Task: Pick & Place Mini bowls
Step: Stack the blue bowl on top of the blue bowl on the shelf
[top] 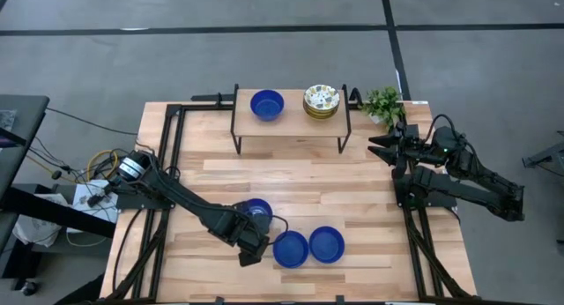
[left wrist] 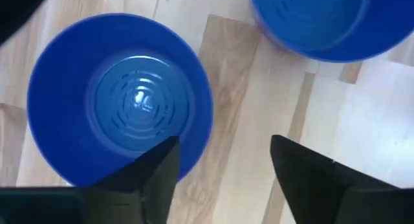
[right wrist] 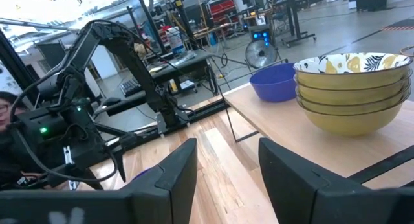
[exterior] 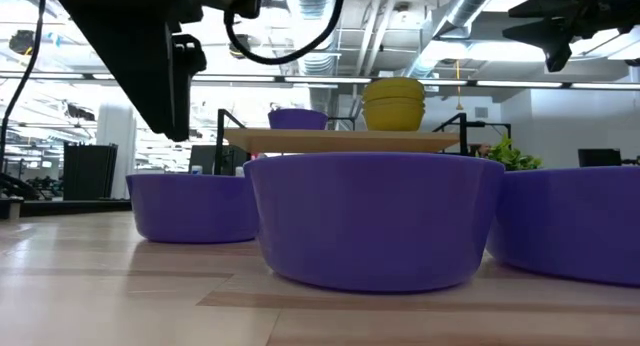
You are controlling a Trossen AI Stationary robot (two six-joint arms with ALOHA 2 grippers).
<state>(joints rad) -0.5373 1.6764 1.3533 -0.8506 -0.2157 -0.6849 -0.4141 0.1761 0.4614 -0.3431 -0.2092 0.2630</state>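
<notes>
High view: the left gripper (top: 253,249) sits low over the light wooden tabletop (top: 370,190), just beside the middle glossy cobalt blue mini bowl (top: 290,249), with another blue bowl (top: 326,244) to that one's right and a third (top: 258,209) partly under the arm. On the small raised wooden shelf (top: 291,120) stand a fourth blue bowl (top: 267,104) and a stack of white floral bowls with yellowish outsides (top: 322,100). The right gripper (top: 381,148) waits near the shelf's right end, beside a small green plant (top: 383,103).

Low view: three blue bowls stand upright, mouths up, the nearest (exterior: 373,218) in the centre.

Left wrist view: the dark fingers (left wrist: 158,167) are spread apart, holding nothing; one overlaps the rim of a blue bowl (left wrist: 119,98).

Right wrist view: its fingers (right wrist: 178,166) are parted and empty, facing the floral stack (right wrist: 354,89). No readable writing anywhere.
</notes>
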